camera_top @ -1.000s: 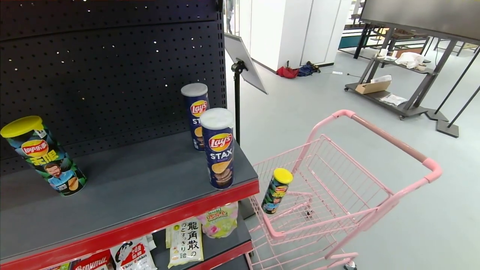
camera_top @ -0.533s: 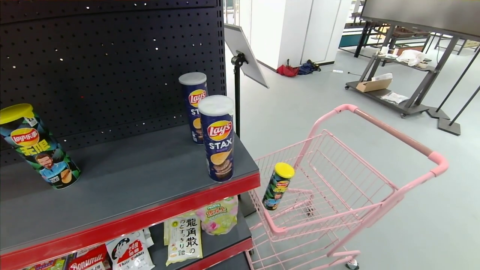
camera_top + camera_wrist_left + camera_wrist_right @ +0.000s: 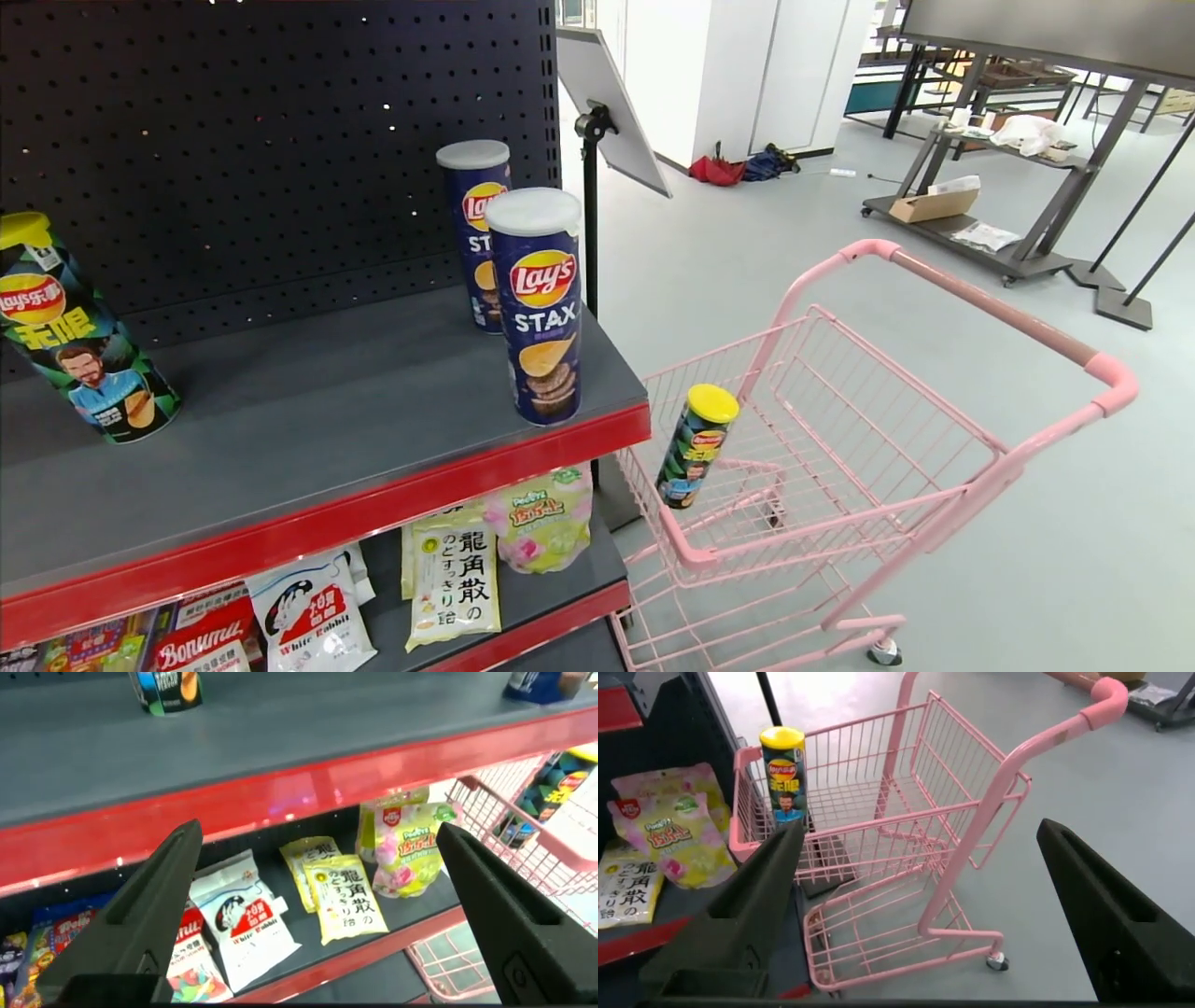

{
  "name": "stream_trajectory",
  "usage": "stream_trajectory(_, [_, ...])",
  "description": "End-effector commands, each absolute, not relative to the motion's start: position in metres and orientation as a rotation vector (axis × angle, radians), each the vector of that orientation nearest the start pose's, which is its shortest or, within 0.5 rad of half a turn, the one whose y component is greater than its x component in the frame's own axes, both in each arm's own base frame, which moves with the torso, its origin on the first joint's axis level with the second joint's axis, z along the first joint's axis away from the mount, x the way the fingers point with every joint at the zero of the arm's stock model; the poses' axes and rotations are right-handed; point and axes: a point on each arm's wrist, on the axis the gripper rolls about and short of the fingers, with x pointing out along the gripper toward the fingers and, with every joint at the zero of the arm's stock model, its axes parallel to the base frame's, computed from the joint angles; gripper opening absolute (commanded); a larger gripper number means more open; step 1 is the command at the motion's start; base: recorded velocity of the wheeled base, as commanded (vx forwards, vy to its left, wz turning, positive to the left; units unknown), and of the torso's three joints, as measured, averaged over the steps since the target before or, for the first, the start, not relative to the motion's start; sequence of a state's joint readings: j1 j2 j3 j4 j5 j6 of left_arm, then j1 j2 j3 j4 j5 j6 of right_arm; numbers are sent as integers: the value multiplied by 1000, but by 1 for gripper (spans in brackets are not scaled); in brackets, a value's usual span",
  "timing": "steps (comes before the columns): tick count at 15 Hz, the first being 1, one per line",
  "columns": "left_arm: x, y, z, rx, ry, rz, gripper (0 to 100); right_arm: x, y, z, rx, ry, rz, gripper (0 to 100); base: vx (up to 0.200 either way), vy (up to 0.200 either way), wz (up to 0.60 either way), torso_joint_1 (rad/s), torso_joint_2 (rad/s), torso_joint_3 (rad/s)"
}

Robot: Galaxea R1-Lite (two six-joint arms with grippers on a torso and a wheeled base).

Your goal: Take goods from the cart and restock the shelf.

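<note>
Camera shifted; goods unmoved. Can stands in cart beside shelf. Right gripper wide, empty: advise mid-body grasp, straight lift. Left gripper wide, empty.

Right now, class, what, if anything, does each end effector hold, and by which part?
Nothing: the left end effector and right end effector are both open, empty.

Two pairs, one single, one uncounted lot.
Two blue chip cans with white lids, two green chip cans with yellow lids, one pink shopping cart; the snack bags overlap too much to count.
</note>
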State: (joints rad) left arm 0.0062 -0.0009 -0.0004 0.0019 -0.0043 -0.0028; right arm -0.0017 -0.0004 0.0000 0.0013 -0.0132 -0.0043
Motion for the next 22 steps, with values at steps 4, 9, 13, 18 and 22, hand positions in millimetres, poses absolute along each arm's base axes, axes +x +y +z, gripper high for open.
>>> stream_trajectory(4, [-23, 0, 75, -3, 2, 2, 100, -23, 0, 75, -5, 0, -14, 100, 0, 0, 0, -156, 399, 247])
stream_trajectory(9, [-23, 0, 75, -3, 0, 2, 100, -23, 0, 75, -5, 2, -14, 100, 0, 0, 0, -188, 534, 343])
stream_trajectory(13, [-23, 0, 75, -3, 0, 3, 100, -23, 0, 75, -6, 2, -14, 100, 0, 0, 0, -168, 537, 362])
stream_trajectory(18, [-23, 0, 75, -3, 0, 2, 100, -23, 0, 75, -5, 2, -11, 100, 0, 0, 0, -46, 161, 112])
stream_trajectory(22, [-23, 0, 75, -2, 2, 3, 100, -18, 0, 145, 31, -21, 2, 100, 0, 0, 0, 0, 0, 0])
